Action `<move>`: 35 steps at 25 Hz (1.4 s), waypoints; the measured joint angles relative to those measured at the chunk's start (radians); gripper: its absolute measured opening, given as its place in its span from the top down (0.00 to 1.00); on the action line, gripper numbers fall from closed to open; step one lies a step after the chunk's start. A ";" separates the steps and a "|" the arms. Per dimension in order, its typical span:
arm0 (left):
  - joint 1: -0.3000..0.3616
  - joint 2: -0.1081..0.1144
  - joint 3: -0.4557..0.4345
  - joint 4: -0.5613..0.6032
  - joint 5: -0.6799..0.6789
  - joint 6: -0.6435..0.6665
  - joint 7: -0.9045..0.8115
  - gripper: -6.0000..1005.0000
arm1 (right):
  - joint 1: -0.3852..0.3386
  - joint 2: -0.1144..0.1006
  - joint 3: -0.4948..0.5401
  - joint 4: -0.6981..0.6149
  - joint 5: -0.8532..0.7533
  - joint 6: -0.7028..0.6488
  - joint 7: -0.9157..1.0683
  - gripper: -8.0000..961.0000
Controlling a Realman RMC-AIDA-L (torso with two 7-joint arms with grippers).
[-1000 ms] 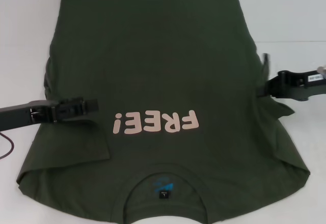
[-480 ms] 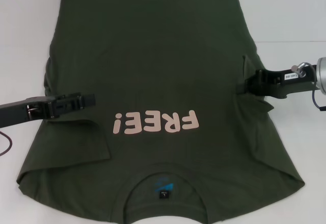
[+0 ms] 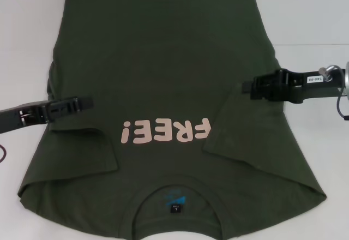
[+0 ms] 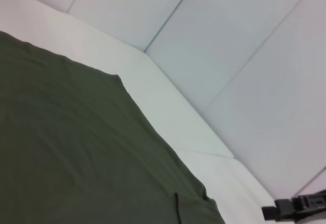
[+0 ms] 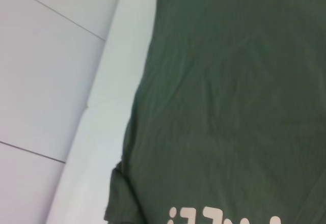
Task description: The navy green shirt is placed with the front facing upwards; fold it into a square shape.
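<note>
Folding job in progress on the white counter (image 3: 311, 16), both sleeves tucked in already.
Left gripper (image 3: 87, 103) hangs over the left edge of the navy green shirt (image 3: 163, 65), can't tell if its fingers are apart or together. Shirt lies front-up, "FREE!" lettering (image 3: 166, 131) reading upside down, collar nearest the robot. Right gripper (image 3: 246, 87) sits over the shirt's right side with the sleeve flap (image 3: 245, 142) folded inward beside it; can't tell its fingers either.

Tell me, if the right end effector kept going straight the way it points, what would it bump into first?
Probably nothing solid: the right end effector points across the navy green shirt toward its far side. Height is unclear, so it might skim the cloth.
</note>
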 joint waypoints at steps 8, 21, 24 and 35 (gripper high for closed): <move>0.016 0.042 -0.029 -0.004 0.038 0.042 -0.184 0.39 | -0.062 -0.042 -0.008 -0.039 0.020 -0.049 -0.005 0.38; 0.031 0.073 -0.210 0.015 0.386 0.201 -0.435 0.39 | -0.135 -0.072 0.002 -0.117 0.029 -0.085 -0.001 0.11; 0.041 0.072 -0.225 0.006 0.418 0.180 -0.452 0.39 | -0.136 -0.072 0.002 -0.117 0.029 -0.085 -0.005 0.10; 0.055 0.071 -0.245 -0.065 0.488 0.066 -0.515 0.39 | -0.140 -0.072 0.003 -0.117 0.031 -0.085 -0.005 0.10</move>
